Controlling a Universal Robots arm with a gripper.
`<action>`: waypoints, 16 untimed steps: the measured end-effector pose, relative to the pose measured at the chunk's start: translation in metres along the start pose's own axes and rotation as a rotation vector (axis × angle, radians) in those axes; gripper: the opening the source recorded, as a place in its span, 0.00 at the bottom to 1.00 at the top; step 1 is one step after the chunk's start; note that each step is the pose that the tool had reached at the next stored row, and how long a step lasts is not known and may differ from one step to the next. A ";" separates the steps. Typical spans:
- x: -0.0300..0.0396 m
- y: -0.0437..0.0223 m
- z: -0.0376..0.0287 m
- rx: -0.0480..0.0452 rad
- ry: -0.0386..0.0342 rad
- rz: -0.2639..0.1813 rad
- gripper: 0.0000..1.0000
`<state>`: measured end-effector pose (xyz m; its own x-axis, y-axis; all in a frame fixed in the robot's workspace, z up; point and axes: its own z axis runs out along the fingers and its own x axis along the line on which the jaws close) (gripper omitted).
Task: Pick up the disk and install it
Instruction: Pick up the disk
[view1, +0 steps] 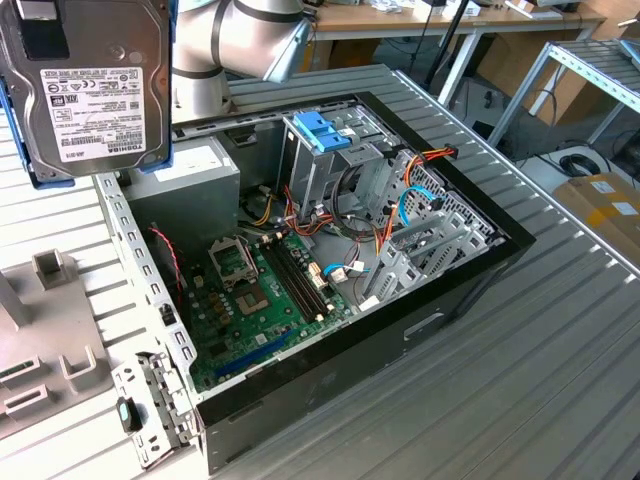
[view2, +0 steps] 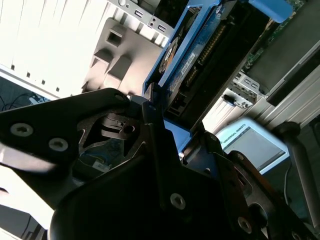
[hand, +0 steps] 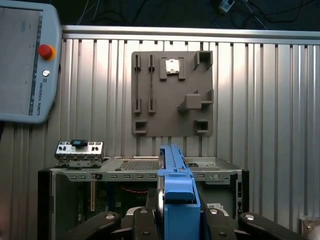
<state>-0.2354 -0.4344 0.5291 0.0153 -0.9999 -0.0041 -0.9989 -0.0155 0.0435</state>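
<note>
The gripper (hand: 177, 220) has its jaws clamped on the disk (view1: 90, 85), which hangs aloft at 10 o'clock of the case (view1: 420, 335). It is best carried untwisted, squared to the cage (view1: 320, 165) at the case's 12 o'clock, clear of cables (view1: 436, 155).
</note>
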 end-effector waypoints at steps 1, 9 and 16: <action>0.0003 -0.0005 0.0000 0.0000 0.0000 0.000 0.37; 0.0034 -0.0039 0.0001 0.0000 -0.0001 0.000 0.37; 0.0059 -0.0064 0.0002 0.0001 -0.0001 0.000 0.37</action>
<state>-0.2289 -0.4402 0.5286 0.0153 -0.9999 -0.0042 -0.9989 -0.0155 0.0434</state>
